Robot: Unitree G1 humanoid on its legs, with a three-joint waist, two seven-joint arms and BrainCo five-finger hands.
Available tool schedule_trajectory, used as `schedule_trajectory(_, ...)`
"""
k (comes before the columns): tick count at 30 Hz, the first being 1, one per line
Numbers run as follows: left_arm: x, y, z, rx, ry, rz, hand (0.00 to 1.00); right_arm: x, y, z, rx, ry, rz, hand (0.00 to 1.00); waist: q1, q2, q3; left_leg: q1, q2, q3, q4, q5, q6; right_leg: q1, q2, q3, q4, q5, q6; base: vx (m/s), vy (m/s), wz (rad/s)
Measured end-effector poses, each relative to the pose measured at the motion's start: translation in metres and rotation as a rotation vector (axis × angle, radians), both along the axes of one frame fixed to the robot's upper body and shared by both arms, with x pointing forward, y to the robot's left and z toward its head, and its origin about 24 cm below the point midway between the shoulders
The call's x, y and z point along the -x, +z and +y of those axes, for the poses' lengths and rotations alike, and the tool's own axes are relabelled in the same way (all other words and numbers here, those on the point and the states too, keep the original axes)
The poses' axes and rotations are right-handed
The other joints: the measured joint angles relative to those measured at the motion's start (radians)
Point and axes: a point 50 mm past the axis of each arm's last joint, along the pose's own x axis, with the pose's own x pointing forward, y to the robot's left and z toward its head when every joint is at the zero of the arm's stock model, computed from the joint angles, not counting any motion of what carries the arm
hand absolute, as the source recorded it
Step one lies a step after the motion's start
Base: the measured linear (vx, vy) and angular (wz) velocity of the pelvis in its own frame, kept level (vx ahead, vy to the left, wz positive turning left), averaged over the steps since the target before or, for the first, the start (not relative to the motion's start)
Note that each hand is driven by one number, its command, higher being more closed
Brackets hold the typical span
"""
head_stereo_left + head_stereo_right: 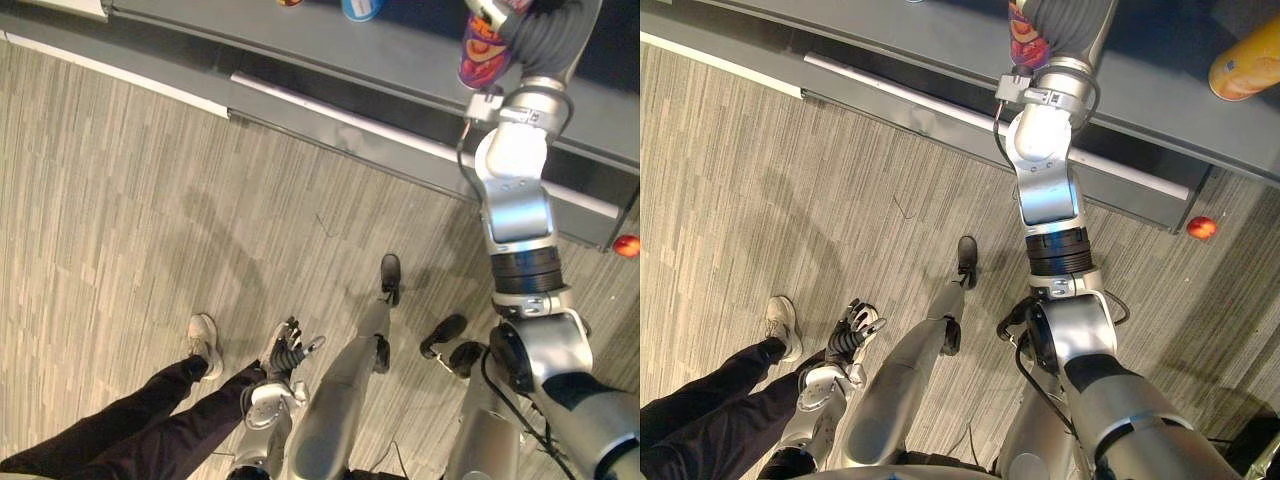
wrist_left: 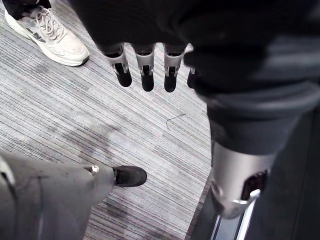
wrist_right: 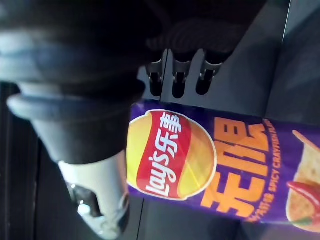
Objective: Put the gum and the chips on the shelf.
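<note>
1 dark grey shelf [image 1: 330,45] runs across the top of the left eye view. 2 legs of a person [image 1: 120,425], dark trousers and pale shoe, sit lower left. Right hand [image 1: 538,38] is at upper right of frame, over the shelf, with the purple chips can [image 3: 210,165] right against it. The can is on the shelf top. Clenched on the can or let go: let go, fingers straight. The can's long axis runs up-down in the eye views and crosswise to the hand in the right wrist view; it sits below the fingertips in frame. Left hand [image 1: 288,348] hangs at lower centre, released, fingers [image 2: 146,70] straight, holding nothing, well apart from the shelf, so the right hand is far nearer. Orange canister [image 1: 1245,62] stands on the shelf, upper right of the right eye view. Blue container [image 1: 360,8] at the top edge may be the gum, too cropped to say. Red ball [image 1: 627,245] lies off the shelf's right end. Judgement: chips step looks nearly done; any pull-back should go straight away from the can's side so it doesn't tip.
</note>
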Motion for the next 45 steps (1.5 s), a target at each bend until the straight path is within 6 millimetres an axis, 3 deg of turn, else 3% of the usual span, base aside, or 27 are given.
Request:
schedule_trajectory(21,0.006,-0.01,0.001,-0.001,0.003,0.057,0.0,0.002,-0.012,0.009,-0.008,0.039,0.014,0.0,-0.002,-0.001,-0.001,0.074,0.018,0.007,0.001,-0.004,0.002,0.088,0.027,-0.003,-0.042,0.001,-0.001,-0.04,-0.028,-0.03)
schedule_trajectory(28,0.015,-0.023,0.007,-0.008,0.028,0.134,0.0,0.002,-0.015,0.014,-0.024,0.056,0.023,0.0,-0.024,-0.034,-0.025,0.13,0.031,0.016,-0.014,-0.007,0.001,0.142,0.047,-0.003,-0.075,0.001,-0.001,-0.03,-0.043,-0.09)
schedule_trajectory(33,0.017,-0.029,0.008,-0.041,0.013,0.173,0.0,0.007,-0.02,0.022,-0.014,0.088,0.016,0.0,-0.026,-0.038,-0.028,0.183,0.039,0.025,-0.025,-0.012,-0.004,0.197,0.063,-0.003,-0.103,0.001,-0.001,-0.01,-0.04,-0.07)
schedule_trajectory(38,0.028,-0.043,0.011,-0.074,0.021,0.273,0.0,0.011,-0.051,0.041,-0.019,0.185,0.09,0.0,-0.029,-0.069,-0.058,0.245,0.052,0.027,-0.025,-0.024,-0.016,0.272,0.086,-0.003,-0.144,0.003,0.002,0.02,-0.057,-0.08)
schedule_trajectory(42,0.039,-0.053,0.019,-0.086,0.059,0.351,0.0,0.021,-0.094,0.071,0.004,0.336,0.211,0.0,-0.037,-0.11,-0.116,0.311,0.075,0.028,-0.025,-0.042,-0.029,0.36,0.13,-0.003,-0.216,0.015,0.002,0.06,-0.087,-0.13)
schedule_trajectory(45,0.052,-0.064,0.025,-0.08,0.103,0.434,0.0,0.035,-0.128,0.095,0.051,0.47,0.307,0.0,-0.053,-0.126,-0.171,0.351,0.099,0.033,-0.027,-0.059,-0.044,0.419,0.176,0.006,-0.295,0.044,0.001,0.05,-0.068,-0.24)
